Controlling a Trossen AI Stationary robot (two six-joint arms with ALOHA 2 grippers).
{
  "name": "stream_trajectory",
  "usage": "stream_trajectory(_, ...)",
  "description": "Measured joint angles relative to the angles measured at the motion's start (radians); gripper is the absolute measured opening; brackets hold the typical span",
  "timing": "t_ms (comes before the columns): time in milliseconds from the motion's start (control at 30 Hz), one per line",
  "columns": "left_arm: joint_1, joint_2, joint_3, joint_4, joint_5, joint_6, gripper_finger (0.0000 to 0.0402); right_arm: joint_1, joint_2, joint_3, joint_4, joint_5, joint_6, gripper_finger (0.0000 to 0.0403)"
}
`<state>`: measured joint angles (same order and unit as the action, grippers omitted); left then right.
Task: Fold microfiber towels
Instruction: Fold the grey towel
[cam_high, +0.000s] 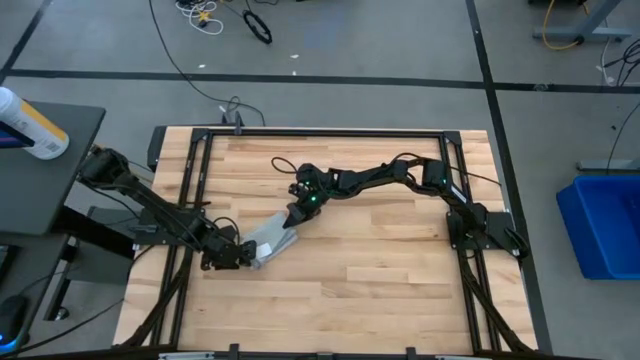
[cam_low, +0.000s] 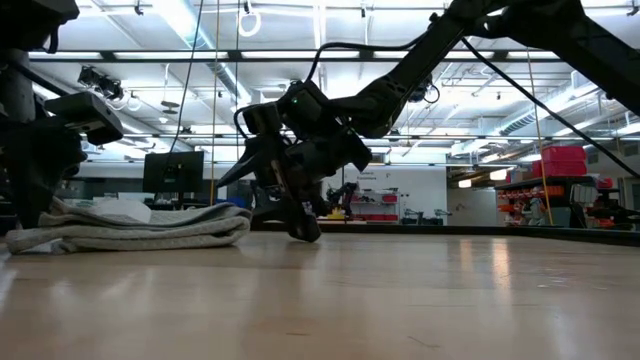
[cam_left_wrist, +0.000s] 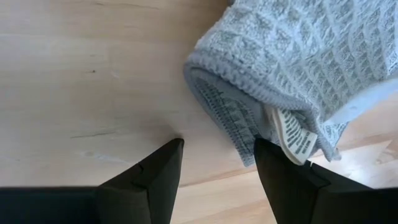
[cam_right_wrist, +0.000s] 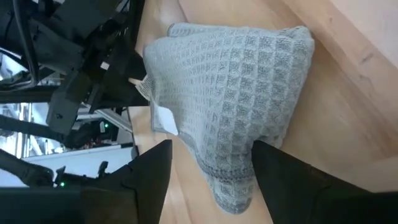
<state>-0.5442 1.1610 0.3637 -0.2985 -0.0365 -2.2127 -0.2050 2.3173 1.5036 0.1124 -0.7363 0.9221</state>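
Bare counter (cam_low: 400, 300) fills my foreground; the towel (cam_high: 268, 238) lies bunched between my arms. Left end effector (cam_left_wrist: 217, 171) is released beside its tagged corner, right end effector (cam_right_wrist: 211, 165) released over the far edge. I should pinch both layers squarely.

— Place?
— Lab or workshop. Wooden table (cam_high: 350, 260) in a black frame, grey taped floor with loose cables (cam_high: 210, 20), blue bin (cam_high: 605, 225).
— Background?
— Ceiling strip lights (cam_low: 190, 25), monitor (cam_low: 172, 172), red shelving (cam_low: 560, 160).
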Motion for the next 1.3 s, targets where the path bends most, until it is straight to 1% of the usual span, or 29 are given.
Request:
stream_trajectory(133,0.0,0.0,0.0,0.0,-0.007,0.002,0.0213,0.002,0.0,0.0,-0.001,0.023,0.01,0.0205)
stream_trajectory(400,0.0,0.0,-0.001,0.004,-0.014,0.02,0.0213,0.029,0.0,0.0,0.0,0.055,0.0,0.012)
stream_trajectory(467,0.0,0.0,-0.001,0.004,-0.015,0.021,0.0213,0.036,0.0,0.0,0.001,0.055,-0.006,0.0114)
stream_trajectory(567,0.0,0.001,-0.002,0.008,-0.018,0.033,0.0213,0.042,0.001,0.0,0.001,0.055,0.01,0.0127)
stream_trajectory(633,0.0,0.001,-0.002,0.012,-0.02,0.044,0.0213,0.043,0.002,0.0,-0.001,0.076,0.025,0.0133)
stream_trajectory(667,0.0,0.001,-0.002,0.014,-0.021,0.047,0.0213,0.044,0.002,0.0,-0.001,0.089,0.031,0.0129)
stream_trajectory(700,0.0,0.001,-0.002,0.016,-0.022,0.047,0.0213,0.044,0.002,0.0,-0.001,0.097,0.035,0.0118)
stream_trajectory(733,0.0,0.001,-0.002,0.017,-0.023,0.047,0.0212,0.044,0.002,-0.001,-0.002,0.104,0.043,0.0097)
stream_trajectory(800,0.0,0.001,-0.002,0.02,-0.026,0.048,0.0211,0.044,0.002,-0.001,-0.005,0.112,0.052,0.0039)
stream_trajectory(833,0.0,0.001,-0.002,0.023,-0.03,0.052,0.0211,0.043,0.002,-0.001,-0.009,0.119,0.051,0.0021)
stream_trajectory(933,0.0,0.001,-0.003,0.042,-0.04,0.071,0.0211,0.035,0.002,0.0,-0.025,0.134,0.056,0.001)
stream_trajectory(1033,0.0,0.002,-0.003,0.054,-0.049,0.081,0.0211,0.02,-0.011,-0.002,-0.068,0.141,0.053,0.0006)
stream_trajectory(1133,0.0,0.002,-0.003,0.06,-0.06,0.086,0.0211,0.005,-0.034,-0.004,-0.149,0.186,0.011,0.0005)
stream_trajectory(1300,0.0,0.002,-0.003,0.063,-0.063,0.11,0.021,-0.02,-0.072,-0.008,-0.292,0.221,-0.073,0.0004)
